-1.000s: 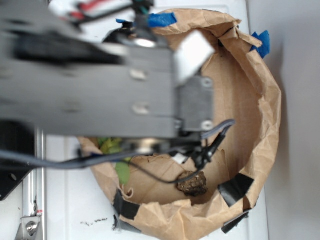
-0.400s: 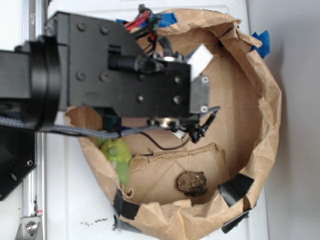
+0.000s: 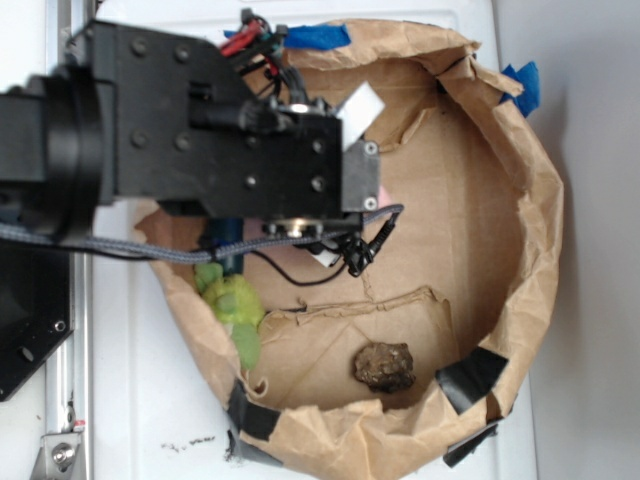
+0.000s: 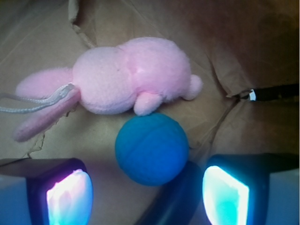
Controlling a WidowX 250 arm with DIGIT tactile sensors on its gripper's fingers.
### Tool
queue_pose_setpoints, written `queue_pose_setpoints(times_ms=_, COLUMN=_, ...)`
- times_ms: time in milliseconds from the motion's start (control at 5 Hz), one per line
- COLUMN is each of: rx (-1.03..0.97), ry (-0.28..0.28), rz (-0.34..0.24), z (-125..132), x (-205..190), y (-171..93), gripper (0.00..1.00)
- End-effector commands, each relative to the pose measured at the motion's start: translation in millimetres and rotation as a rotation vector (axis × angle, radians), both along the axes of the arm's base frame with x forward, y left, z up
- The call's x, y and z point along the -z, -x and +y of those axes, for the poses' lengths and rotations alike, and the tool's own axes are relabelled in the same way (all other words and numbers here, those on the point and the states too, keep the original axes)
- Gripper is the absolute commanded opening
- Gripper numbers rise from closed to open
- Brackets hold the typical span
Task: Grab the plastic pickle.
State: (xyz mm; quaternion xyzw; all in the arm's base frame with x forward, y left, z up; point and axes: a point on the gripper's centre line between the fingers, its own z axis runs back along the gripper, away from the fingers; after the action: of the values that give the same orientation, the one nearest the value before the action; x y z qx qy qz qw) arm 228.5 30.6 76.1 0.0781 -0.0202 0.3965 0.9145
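Leftward and a little toward the top of the exterior view is where the black robot arm [image 3: 200, 130] has shifted since the earlier frame. It uncovers more of the floor of the crumpled brown paper bag [image 3: 530, 200], while the fuzzy yellow-green plush toy [image 3: 232, 300] and the rough brown lump [image 3: 383, 367] lie as they did.

The round teal-blue ball [image 4: 151, 147] serves as the landmark in the wrist view. Left of and below the ball is one lit finger pad [image 4: 70, 194] of the pincer [image 4: 147, 190]. Above the ball, touching it with one foot, lies the pink plush rabbit [image 4: 131, 77], stretched out to the left. Just beside the ball on its lower right, pressed to it, a glossy dark cylinder shows part of its length. This I judge to be the plastic pickle [image 4: 176, 199], though shadow hides its colour. Its long axis slants from below the ball up to the right. Farther right of the ball is the second finger pad.

The pincer is released, fingers spread wide, holding nothing. The pickle lies between them, nearer the right finger, so the coming move calls for a short descent, probably with a twist to cross the slanted axis and spare the ball.
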Motion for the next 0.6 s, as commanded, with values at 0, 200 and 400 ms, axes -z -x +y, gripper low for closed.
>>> queue_pose_setpoints(times_ms=0, rx=-0.045, ry=0.052, rz=-0.041, z=6.0, x=-18.6, y=14.9, gripper=1.0)
queue_pose_setpoints(times_ms=200, rx=-0.068, ry=0.096, rz=-0.015, z=-2.1, x=-18.8, y=18.6, gripper=1.0)
queue_pose_setpoints(times_ms=400, rx=-0.068, ry=0.096, rz=-0.015, z=-2.1, x=-18.8, y=18.6, gripper=1.0)
